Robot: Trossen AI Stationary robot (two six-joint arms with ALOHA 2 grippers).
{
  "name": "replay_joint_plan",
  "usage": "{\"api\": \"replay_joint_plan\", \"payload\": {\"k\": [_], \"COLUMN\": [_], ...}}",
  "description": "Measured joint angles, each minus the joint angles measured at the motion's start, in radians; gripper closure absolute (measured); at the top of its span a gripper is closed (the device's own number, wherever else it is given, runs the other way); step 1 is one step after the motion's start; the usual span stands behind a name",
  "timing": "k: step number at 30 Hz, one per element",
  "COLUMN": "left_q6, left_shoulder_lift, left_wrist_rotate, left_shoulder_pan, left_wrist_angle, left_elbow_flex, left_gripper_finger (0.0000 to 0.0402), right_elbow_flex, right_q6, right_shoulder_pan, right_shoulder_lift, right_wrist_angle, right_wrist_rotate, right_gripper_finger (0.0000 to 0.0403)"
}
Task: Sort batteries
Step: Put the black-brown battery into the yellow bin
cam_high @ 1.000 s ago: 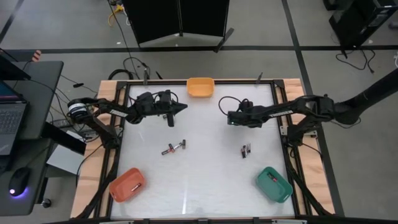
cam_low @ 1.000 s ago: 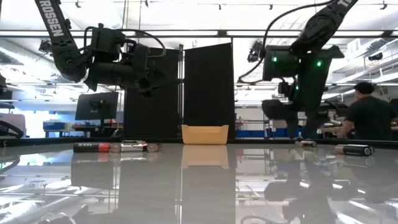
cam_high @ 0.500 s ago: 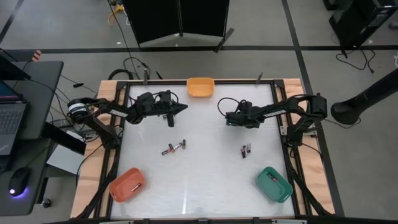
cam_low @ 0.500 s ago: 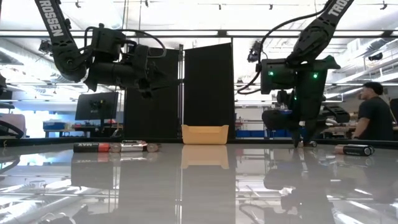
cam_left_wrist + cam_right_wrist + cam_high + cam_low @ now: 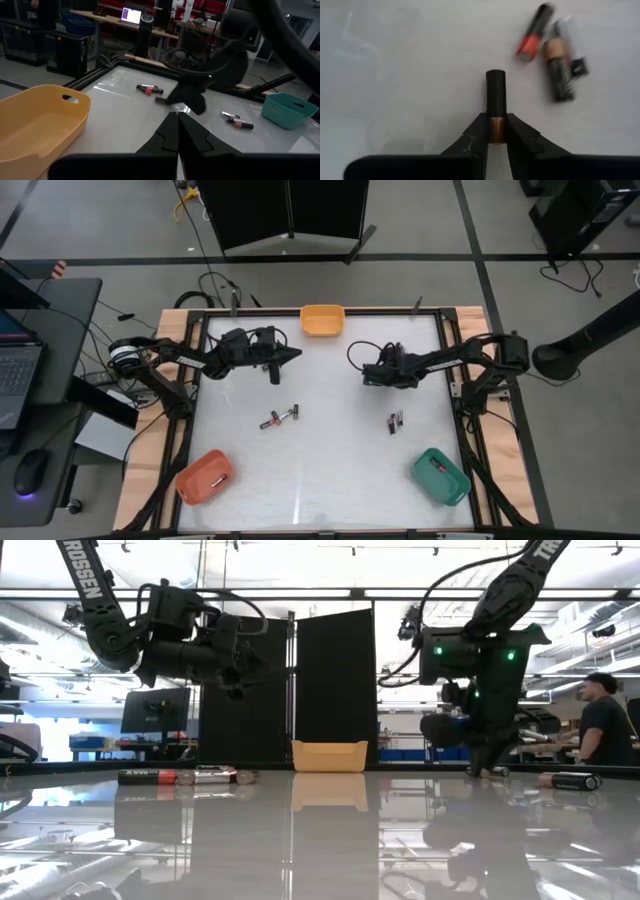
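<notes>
White bench (image 5: 320, 470), you've got both arms up over its far half. Your right hand (image 5: 496, 131) is pinching a battery (image 5: 495, 106), black with a copper end, fingers pressed on the copper end, black end sticking out forward. In the high view that right hand (image 5: 372, 372) sits over the bench right of centre, just above the surface; the held battery is too small to make out there. In the right wrist view three more batteries (image 5: 555, 55) lie loose on the bench beyond it, one red and black, one silver, one dark with a copper end, touching or nearly so.

Your left hand (image 5: 177, 131) has its fingers pressed together, nothing between them. In the high view it (image 5: 290, 354) hangs over the far left part of the bench, near the orange bin (image 5: 322, 319) at the far edge.

Loose batteries on the bench: a small cluster left of centre (image 5: 280, 418) and another right of centre (image 5: 395, 421), well apart from each other. The red bin (image 5: 205, 477) at the near left corner has a battery in it, and so does the green bin (image 5: 441, 474) at the near right corner. Low view shows batteries lying flat at bench level, left (image 5: 180, 777) and right (image 5: 570, 780), and a person (image 5: 605, 730) in a dark shirt in the room behind.
</notes>
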Motion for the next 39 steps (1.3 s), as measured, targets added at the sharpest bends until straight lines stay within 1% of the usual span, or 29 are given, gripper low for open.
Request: {"api": "replay_joint_plan", "payload": {"k": [3, 7, 10, 13, 16, 18, 24, 28, 33, 36, 39], "left_q6": [0.000, 0.000, 0.000, 0.000, 0.000, 0.000, 0.000, 0.000, 0.000, 0.000, 0.000], "left_shoulder_lift": [0.000, 0.000, 0.000, 0.000, 0.000, 0.000, 0.000, 0.000, 0.000, 0.000, 0.000], "left_wrist_rotate": [0.003, 0.003, 0.003, 0.003, 0.003, 0.003, 0.002, 0.002, 0.001, -0.006, -0.010], "left_shoulder_pan": [0.000, 0.000, -0.001, -0.003, -0.004, -0.004, -0.009, -0.022, -0.030, -0.036, -0.037], "left_wrist_angle": [0.017, 0.025, 0.025, 0.020, 0.020, 0.020, 0.020, 0.020, 0.021, 0.021, 0.021], "left_elbow_flex": [0.000, 0.000, 0.000, 0.000, 0.000, 0.000, 0.000, 0.000, 0.000, 0.000, 0.000], "left_gripper_finger": [0.0396, 0.0396, 0.0396, 0.0396, 0.0396, 0.0396, 0.0396, 0.0396, 0.0396, 0.0396, 0.0396], "right_elbow_flex": [0.024, 0.098, 0.177, 0.262, 0.336, 0.390, 0.590, 0.736, 0.892, 0.955, 0.998], "right_q6": [-0.037, -0.157, -0.329, -0.540, -0.756, -0.893, -1.219, -1.398, -1.573, -1.678, -1.744], "right_shoulder_pan": [0.036, 0.052, 0.029, -0.029, -0.101, -0.153, -0.285, -0.339, -0.387, -0.406, -0.424], "right_shoulder_lift": [-0.030, -0.073, -0.077, -0.073, -0.066, -0.052, 0.086, 0.208, 0.355, 0.430, 0.491], "right_wrist_angle": [0.000, 0.006, 0.011, 0.054, 0.132, 0.168, 0.146, 0.070, -0.021, -0.050, -0.070], "right_wrist_rotate": [-0.044, -0.026, -0.019, -0.021, -0.070, -0.127, -0.308, -0.400, -0.529, -0.577, -0.604], "right_gripper_finger": [0.0346, 0.0346, 0.0346, 0.0346, 0.0345, 0.0346, 0.0346, 0.0346, 0.0345, 0.0346, 0.0345]}}
